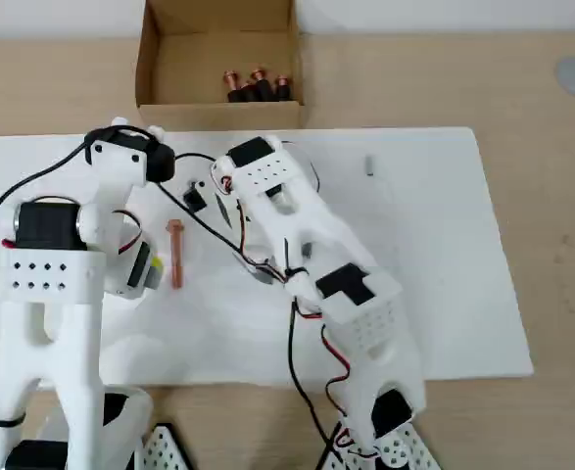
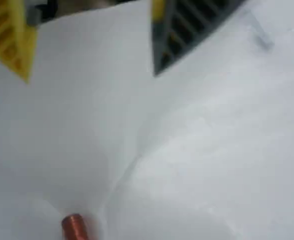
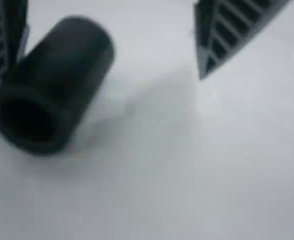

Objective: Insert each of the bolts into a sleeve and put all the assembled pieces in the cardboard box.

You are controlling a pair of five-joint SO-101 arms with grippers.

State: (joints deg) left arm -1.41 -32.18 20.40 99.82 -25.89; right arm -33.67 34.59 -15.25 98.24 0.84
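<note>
Black sleeve [image 3: 51, 85] within wide-spread right end effector [image 3: 104, 70], room beside it; left end effector [image 2: 89, 75] spread, bolt [image 2: 74, 227] nearby.

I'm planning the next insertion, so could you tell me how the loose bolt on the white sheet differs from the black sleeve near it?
The bolt is copper-coloured; the sleeve is black. The bolt is long and slim with a wider head; the sleeve is a short, thick, hollow tube. The sleeve lies between the open fingers of the right gripper; the bolt lies ungripped. Both lie flat on the white sheet.
</note>
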